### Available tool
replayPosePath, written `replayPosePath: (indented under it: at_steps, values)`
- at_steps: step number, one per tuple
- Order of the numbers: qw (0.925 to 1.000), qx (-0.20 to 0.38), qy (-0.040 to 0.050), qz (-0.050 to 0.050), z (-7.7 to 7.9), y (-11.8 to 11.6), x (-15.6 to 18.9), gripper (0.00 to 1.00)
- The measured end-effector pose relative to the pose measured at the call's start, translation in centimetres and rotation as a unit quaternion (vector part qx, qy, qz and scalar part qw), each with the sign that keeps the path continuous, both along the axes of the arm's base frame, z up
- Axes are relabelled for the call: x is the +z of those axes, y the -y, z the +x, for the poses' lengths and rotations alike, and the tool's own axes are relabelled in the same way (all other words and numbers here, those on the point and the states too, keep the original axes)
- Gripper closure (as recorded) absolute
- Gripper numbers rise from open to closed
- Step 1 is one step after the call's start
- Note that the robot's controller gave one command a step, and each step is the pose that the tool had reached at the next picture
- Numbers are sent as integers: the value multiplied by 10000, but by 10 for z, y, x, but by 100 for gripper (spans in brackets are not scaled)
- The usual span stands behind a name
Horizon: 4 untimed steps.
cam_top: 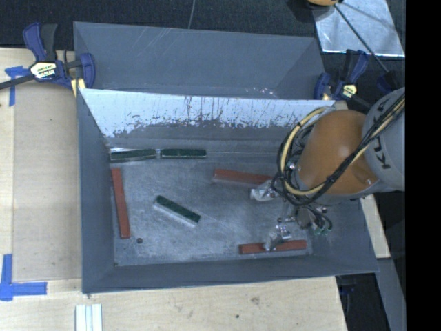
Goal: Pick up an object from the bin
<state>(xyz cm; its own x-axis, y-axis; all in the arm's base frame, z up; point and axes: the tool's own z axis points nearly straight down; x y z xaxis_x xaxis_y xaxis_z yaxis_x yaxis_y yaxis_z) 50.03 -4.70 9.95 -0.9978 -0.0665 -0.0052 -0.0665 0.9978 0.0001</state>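
Spotted gripper (281, 238) low over red-brown stick (256, 248), front right of bin (96, 198), lying lengthwise along front wall, directly beneath. Could not tell whether spread or pinched. Likely needed closing across stick's short width, not along it.

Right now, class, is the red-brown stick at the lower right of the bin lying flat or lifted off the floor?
Lying flat: the red-brown stick rests along the floor of the bin, with the gripper over it.
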Motion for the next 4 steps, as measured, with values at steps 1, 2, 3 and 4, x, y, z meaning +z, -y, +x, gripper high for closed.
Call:
replayPosePath:
  at_steps: [1,2,3,4]
  values:
    - [9991,433,-1,32,-7,22,-17,0]
    - [9766,2152,-3,-42,-13,-12,-15,100]
    - [9765,2153,-2,-42,-13,-12,-15,100]
    - [9749,2226,-42,0,-11,-14,24,100]
